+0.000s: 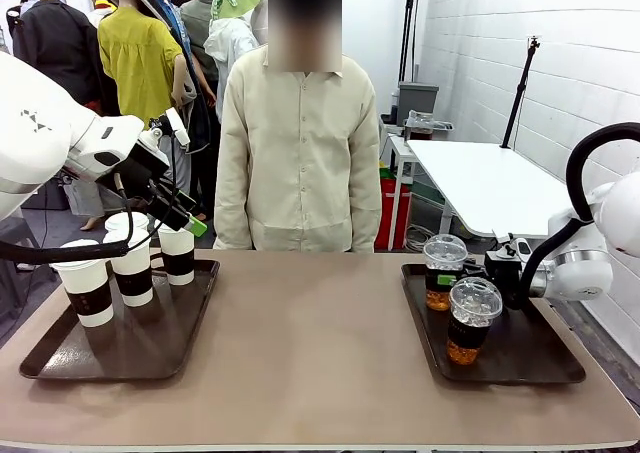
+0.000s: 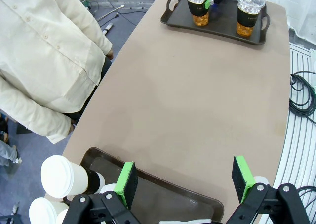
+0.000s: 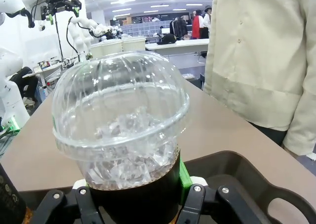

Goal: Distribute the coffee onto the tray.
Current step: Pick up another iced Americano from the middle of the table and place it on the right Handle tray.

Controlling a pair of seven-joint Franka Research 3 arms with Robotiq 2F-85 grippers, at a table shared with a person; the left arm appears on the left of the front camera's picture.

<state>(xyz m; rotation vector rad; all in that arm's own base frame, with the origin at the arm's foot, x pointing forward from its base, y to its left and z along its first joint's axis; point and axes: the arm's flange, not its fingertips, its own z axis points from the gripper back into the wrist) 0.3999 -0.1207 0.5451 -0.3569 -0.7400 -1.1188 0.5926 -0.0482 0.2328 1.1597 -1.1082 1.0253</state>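
We see our right gripper (image 3: 133,194) clamped on 1 iced coffee cup (image 1: 444,269) on the right tray (image 1: 520,363); our left gripper (image 2: 185,182) hovers spread above the paper cups (image 1: 132,263) on the left tray (image 1: 60,358).

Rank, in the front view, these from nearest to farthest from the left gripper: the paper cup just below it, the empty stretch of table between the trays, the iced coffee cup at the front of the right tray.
From the left gripper:
1. Paper cup, directly below it on the left tray.
2. Bare table, middle.
3. Front iced coffee cup, on the right tray, far side.
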